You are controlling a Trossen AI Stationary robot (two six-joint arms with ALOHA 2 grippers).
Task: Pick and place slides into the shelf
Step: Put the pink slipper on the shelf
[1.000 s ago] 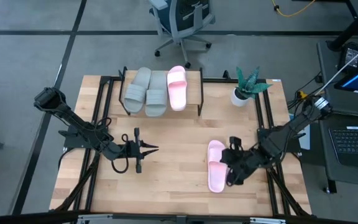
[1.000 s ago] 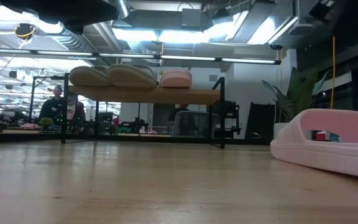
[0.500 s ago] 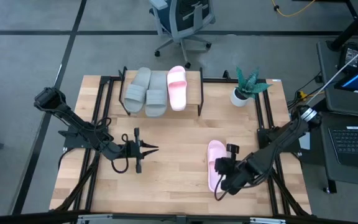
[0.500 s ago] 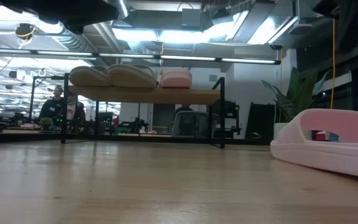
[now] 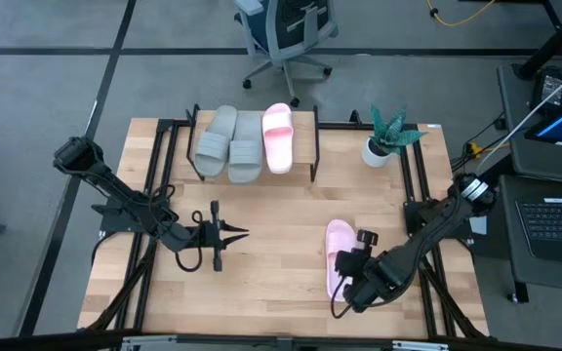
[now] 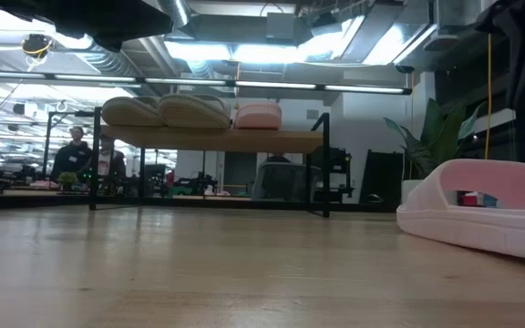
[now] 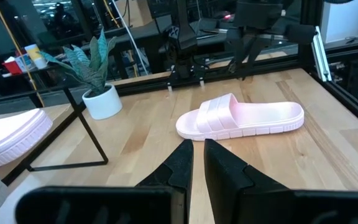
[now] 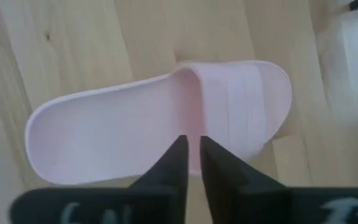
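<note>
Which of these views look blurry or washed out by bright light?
Right wrist view: soft throughout, the pink slide and the right hand both blurred. Low view: bright ceiling lights glare above the shelf, and the near table top is out of focus. High view: evenly lit, sharp. Left wrist view: clear on the slide, the left hand near the lens dark and soft.

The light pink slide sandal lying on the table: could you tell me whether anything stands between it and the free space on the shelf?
Nothing visible does. The light pink slide sandal lies on bare wood, and the stretch up to the low wooden-topped shelf is open. The potted plant stands off to the side. The right hand hovers above the sandal.
</note>
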